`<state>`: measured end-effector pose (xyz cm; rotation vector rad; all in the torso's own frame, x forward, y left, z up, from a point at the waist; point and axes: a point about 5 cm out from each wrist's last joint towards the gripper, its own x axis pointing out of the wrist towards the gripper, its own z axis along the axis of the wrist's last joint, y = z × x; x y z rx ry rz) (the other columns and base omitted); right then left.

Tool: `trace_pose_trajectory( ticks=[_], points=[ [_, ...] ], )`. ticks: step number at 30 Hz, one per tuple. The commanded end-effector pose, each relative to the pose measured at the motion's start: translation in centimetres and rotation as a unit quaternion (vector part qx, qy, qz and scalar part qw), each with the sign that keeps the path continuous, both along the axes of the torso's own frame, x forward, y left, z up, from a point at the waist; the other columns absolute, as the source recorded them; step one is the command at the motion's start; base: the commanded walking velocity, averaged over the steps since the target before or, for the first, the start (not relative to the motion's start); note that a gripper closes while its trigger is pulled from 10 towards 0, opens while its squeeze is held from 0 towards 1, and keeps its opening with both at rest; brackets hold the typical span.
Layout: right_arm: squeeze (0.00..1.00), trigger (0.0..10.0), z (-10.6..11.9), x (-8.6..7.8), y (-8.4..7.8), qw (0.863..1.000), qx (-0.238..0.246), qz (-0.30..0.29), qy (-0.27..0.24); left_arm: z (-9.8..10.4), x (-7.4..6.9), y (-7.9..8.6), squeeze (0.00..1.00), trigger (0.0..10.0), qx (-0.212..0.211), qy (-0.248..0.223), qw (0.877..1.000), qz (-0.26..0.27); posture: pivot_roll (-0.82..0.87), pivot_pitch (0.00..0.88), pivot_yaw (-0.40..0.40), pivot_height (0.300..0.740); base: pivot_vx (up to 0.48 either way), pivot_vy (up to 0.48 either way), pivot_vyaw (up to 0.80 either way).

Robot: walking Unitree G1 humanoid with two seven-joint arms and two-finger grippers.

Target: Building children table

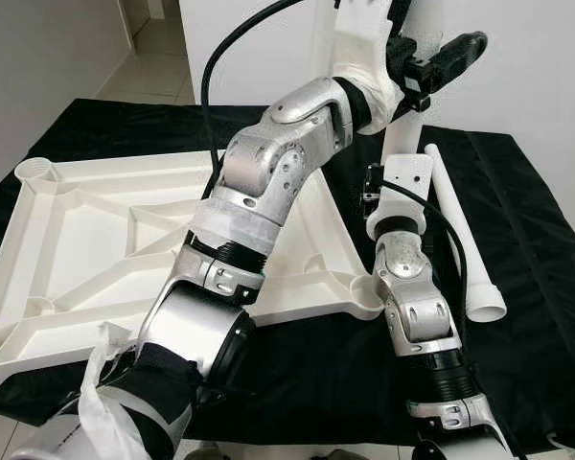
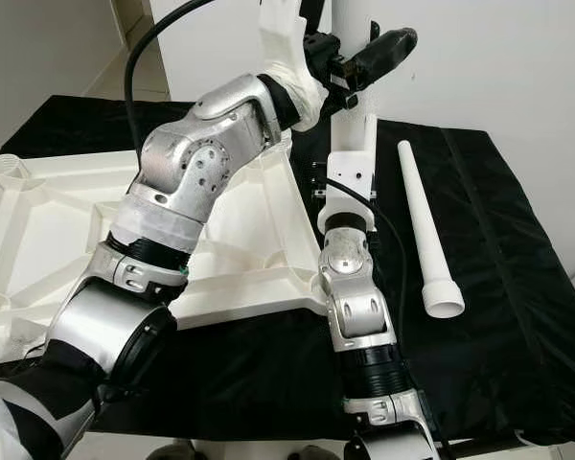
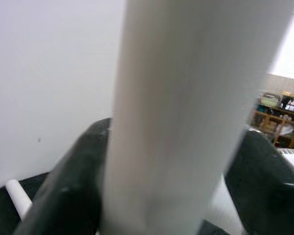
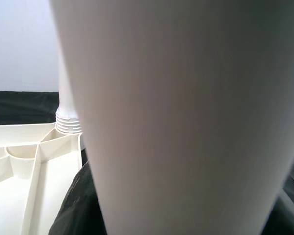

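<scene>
- While the white tabletop (image 1: 96, 249) lies upside down on the black cloth (image 1: 537, 287), ribs and corner sockets facing up, both arms reach to an upright white leg (image 2: 350, 57) over the cloth to its right.
- The left gripper (image 2: 364, 57) is high on that leg; in its wrist view the black fingers (image 3: 63, 196) sit on both sides of the tube and touch it, closed on it.
- The right gripper (image 2: 350, 158) is lower on the same leg, near the tabletop corner; in its wrist view the tube runs between the dark fingers, so it appears clamped on it.
- Another leg (image 4: 67, 105) stands in a corner socket, its ribbed base at the rim.
- A spare leg (image 1: 460, 240) lies flat on the cloth to the right of the tabletop, wide end towards the robot, apart from both grippers.
</scene>
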<state>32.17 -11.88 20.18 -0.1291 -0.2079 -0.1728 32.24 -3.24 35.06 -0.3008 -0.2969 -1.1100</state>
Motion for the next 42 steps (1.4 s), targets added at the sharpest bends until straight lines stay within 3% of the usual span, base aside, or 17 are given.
trace_pose_trajectory(
  ticks=[1, 2, 3, 4, 13, 18, 20, 21, 25, 27, 28, 29, 30, 36, 38, 40, 42],
  points=[
    [0.00, 10.0, -0.3, 0.3, -0.4, 1.000, 0.017, -0.006, 0.014, 0.4, -1.1, -0.4, 1.00, 10.0, 0.004, -0.038, 0.998, -0.053, 0.02, 0.000, -0.004, 0.740, 0.000, 0.000, 0.00],
    [0.00, 10.0, -0.3, 0.3, -0.4, 1.000, 0.020, -0.007, 0.014, 0.5, -1.2, -0.3, 1.00, 10.0, 0.005, -0.044, 0.998, -0.051, 0.02, 0.000, -0.004, 0.740, 0.000, 0.000, 0.00],
    [0.00, 10.0, -0.3, 0.3, -0.5, 1.000, 0.023, -0.008, 0.014, 0.6, -1.3, 0.0, 0.55, 10.0, 0.002, -0.052, 0.997, -0.057, 0.02, 0.000, -0.003, 0.740, 0.000, 0.000, 0.00],
    [0.00, 10.0, -0.3, 0.3, -0.6, 1.000, 0.024, -0.009, 0.014, 0.6, -1.4, 0.2, 0.00, 10.0, -0.001, -0.057, 0.996, -0.062, 0.02, 0.000, -0.003, 0.740, 0.000, 0.000, 0.00],
    [0.00, 10.0, -0.5, 0.2, -1.4, 0.998, 0.061, -0.021, 0.020, 0.8, -1.2, 2.0, 0.00, 10.0, -0.012, -0.081, 0.995, -0.061, 0.02, 0.000, -0.005, 0.740, 0.000, 0.000, 0.00],
    [0.00, 10.0, -0.8, -0.1, -2.5, 0.996, 0.080, -0.040, 0.015, 0.1, -0.2, 3.3, 0.00, 10.0, -0.006, -0.073, 0.997, -0.020, 0.02, 0.000, -0.004, 0.740, 0.000, 0.000, 0.00],
    [0.00, 10.0, -0.9, -0.3, -3.1, 0.995, 0.091, -0.046, 0.012, -0.7, 0.8, 4.4, 0.00, 10.0, -0.002, -0.057, 0.998, 0.016, 0.02, 0.007, -0.001, 0.740, 0.000, 0.000, 0.00],
    [0.00, 10.0, -0.8, -0.5, -3.4, 0.995, 0.094, -0.041, 0.008, -2.1, 1.7, 5.5, 0.00, 10.0, 0.021, -0.044, 0.998, 0.045, 0.02, 0.007, -0.001, 0.740, 0.000, 0.000, 0.00],
    [0.00, 10.0, -0.8, -0.7, -3.4, 0.995, 0.089, -0.033, 0.007, -3.0, 2.0, 6.1, 0.00, 10.0, 0.034, -0.041, 0.997, 0.055, 0.02, 0.010, -0.001, 0.740, 0.000, 0.000, 0.00],
    [0.00, 10.0, -1.0, -0.9, -3.4, 0.998, 0.050, -0.027, -0.001, -4.9, 2.3, 7.0, 0.00, 10.0, 0.072, -0.048, 0.994, 0.073, 0.02, 0.015, -0.002, 0.740, 0.000, 0.000, 0.00],
    [0.00, 10.0, -1.0, -0.9, -3.4, 0.998, 0.050, -0.027, -0.001, -4.9, 2.3, 7.0, 0.00, 10.0, 0.072, -0.048, 0.994, 0.073, 0.02, 0.015, -0.002, 0.740, 0.000, 0.000, 0.00],
    [0.00, 10.0, -1.4, -1.2, -3.4, 0.999, 0.040, -0.012, -0.001, -6.4, 2.5, 7.9, 0.00, 10.0, 0.104, -0.047, 0.989, 0.095, 0.02, 0.016, -0.003, 0.740, 0.000, 0.000, 0.00],
    [0.00, 10.0, -1.4, -1.3, -3.4, 0.999, 0.041, -0.008, -0.001, -6.7, 2.6, 8.1, 0.00, 10.0, 0.108, -0.047, 0.988, 0.100, 0.02, 0.016, -0.003, 0.740, 0.000, 0.000, 0.00],
    [0.00, 10.0, -1.5, -1.6, -3.5, 0.999, 0.046, 0.003, -0.006, -7.9, 2.7, 8.8, 0.00, 10.0, 0.122, -0.035, 0.986, 0.105, 0.02, 0.016, -0.004, 0.740, 0.000, 0.000, 0.00],
    [0.00, 10.0, -1.6, -2.1, -3.6, 0.998, 0.053, 0.021, -0.012, -9.5, 2.4, 9.7, 0.00, 10.0, 0.143, -0.027, 0.984, 0.100, 0.02, 0.014, -0.006, 0.740, 0.000, 0.000, 0.00],
    [0.00, 10.0, -1.6, -2.1, -3.6, 0.998, 0.053, 0.021, -0.012, -9.5, 2.4, 9.7, 0.00, 10.0, 0.143, -0.027, 0.984, 0.100, 0.02, 0.014, -0.006, 0.740, 0.000, 0.000, 0.00],
    [0.00, 10.0, -1.9, -2.6, -3.5, 0.997, 0.058, 0.040, -0.014, -11.2, 1.5, 10.5, 0.00, 10.0, 0.162, -0.022, 0.984, 0.070, 0.02, 0.013, -0.010, 0.740, 0.000, 0.000, 0.00]
  ],
)
